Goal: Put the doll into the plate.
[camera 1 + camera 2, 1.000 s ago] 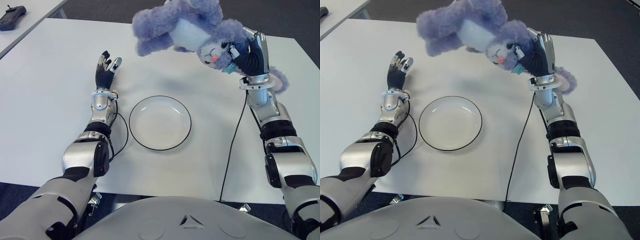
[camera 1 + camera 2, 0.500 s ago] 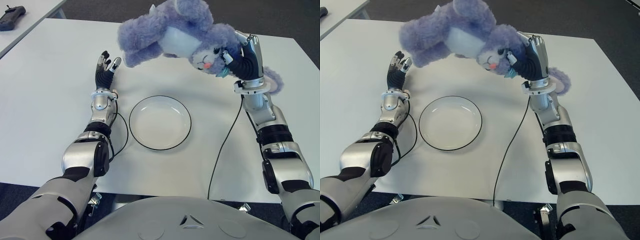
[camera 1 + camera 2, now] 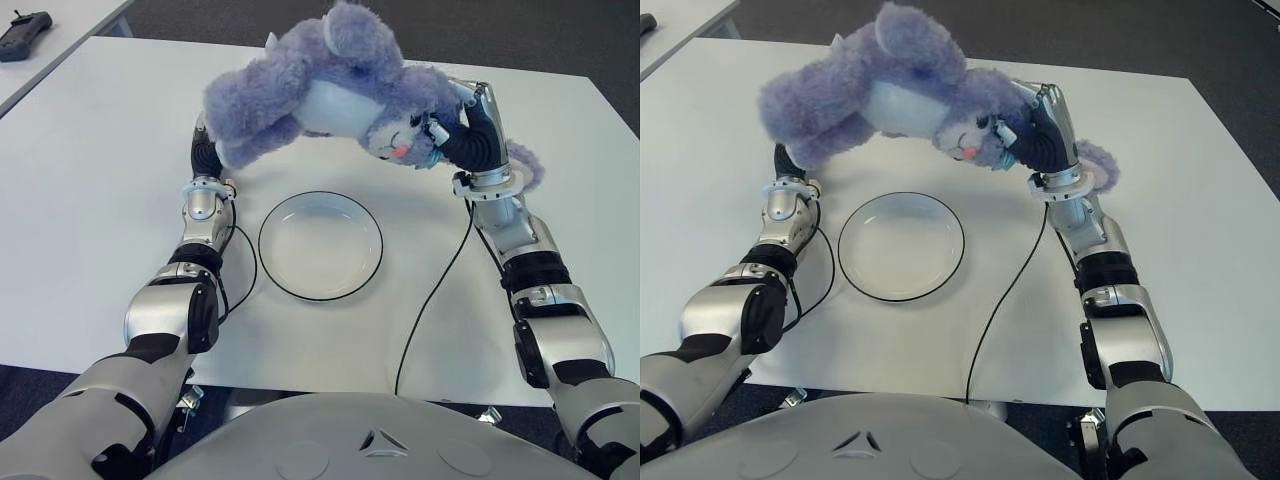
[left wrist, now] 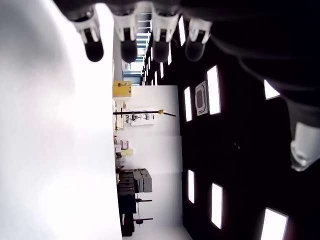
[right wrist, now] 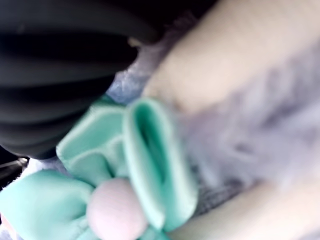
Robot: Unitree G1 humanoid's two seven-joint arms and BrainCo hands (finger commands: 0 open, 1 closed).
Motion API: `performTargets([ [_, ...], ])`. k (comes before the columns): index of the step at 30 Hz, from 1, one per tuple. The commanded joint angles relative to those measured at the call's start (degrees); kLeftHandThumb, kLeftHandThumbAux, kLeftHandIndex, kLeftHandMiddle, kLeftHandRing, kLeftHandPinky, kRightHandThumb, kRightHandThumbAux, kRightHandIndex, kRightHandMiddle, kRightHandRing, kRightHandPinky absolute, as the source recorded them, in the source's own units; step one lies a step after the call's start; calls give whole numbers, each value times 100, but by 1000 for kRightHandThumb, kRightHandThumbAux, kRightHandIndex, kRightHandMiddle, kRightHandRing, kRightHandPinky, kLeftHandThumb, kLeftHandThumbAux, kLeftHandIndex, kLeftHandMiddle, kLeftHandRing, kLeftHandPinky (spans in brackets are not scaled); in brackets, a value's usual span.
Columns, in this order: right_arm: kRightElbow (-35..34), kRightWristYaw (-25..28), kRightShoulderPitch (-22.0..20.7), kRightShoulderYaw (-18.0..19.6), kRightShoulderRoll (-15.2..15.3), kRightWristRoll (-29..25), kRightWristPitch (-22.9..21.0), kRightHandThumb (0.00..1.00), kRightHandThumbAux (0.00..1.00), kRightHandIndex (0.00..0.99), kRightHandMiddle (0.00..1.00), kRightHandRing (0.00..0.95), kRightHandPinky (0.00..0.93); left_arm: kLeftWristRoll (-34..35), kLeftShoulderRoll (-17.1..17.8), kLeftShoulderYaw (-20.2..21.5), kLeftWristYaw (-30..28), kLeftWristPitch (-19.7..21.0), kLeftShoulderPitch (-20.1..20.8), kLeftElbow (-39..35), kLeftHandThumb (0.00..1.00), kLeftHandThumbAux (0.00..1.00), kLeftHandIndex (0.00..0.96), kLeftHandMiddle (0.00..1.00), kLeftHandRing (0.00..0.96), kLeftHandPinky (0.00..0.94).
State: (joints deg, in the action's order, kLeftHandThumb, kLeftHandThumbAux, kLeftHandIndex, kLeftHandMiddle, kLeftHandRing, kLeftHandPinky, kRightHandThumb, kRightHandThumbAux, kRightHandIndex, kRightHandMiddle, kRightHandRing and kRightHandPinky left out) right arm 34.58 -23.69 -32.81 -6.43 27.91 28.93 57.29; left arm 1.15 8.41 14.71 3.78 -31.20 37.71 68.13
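Observation:
A purple plush doll (image 3: 310,95) with a white belly and a teal bow (image 5: 125,165) hangs in the air, stretched sideways above the far edge of the plate. My right hand (image 3: 468,135) is shut on its head, to the right of and behind the plate. The round white plate (image 3: 320,245) with a dark rim lies on the white table (image 3: 90,170) between my arms. My left hand (image 3: 205,150) shows to the left of the plate, partly hidden behind the doll's feet; its fingers (image 4: 127,47) are spread and hold nothing.
A black cable (image 3: 435,290) runs from the right wrist down to the table's near edge, another loops by the left forearm (image 3: 243,270). A dark handheld device (image 3: 25,33) lies on a second table at the far left.
My right hand has carried the doll leftward, toward the plate; the doll's feet now cover my left hand. The left arm has not moved.

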Motion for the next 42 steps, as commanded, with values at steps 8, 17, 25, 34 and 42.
performTargets([
  [8,397,413,162,-103,-270,-320,673,702,718,436,868,864,851,16,-420,43,-34,879,-1141,883,0,479,0,64,12,0],
  [17,649,532,116,-123,-345,-292,990,701,719,436,870,861,842,-13,-421,14,-21,911,-1135,884,0,469,0,53,0,0],
  [25,692,644,148,-151,-422,-258,1102,701,719,436,849,846,832,-8,-433,15,-11,906,-1134,881,0,475,0,59,4,0],
  [34,660,1086,332,-306,-440,-396,1134,701,719,437,870,860,853,-51,-425,-30,-6,875,-1145,881,0,468,0,62,10,0],
  [42,570,1602,534,-479,-419,-594,1046,701,721,437,869,844,829,-46,-441,-39,8,889,-1139,879,0,468,0,64,13,0],
])
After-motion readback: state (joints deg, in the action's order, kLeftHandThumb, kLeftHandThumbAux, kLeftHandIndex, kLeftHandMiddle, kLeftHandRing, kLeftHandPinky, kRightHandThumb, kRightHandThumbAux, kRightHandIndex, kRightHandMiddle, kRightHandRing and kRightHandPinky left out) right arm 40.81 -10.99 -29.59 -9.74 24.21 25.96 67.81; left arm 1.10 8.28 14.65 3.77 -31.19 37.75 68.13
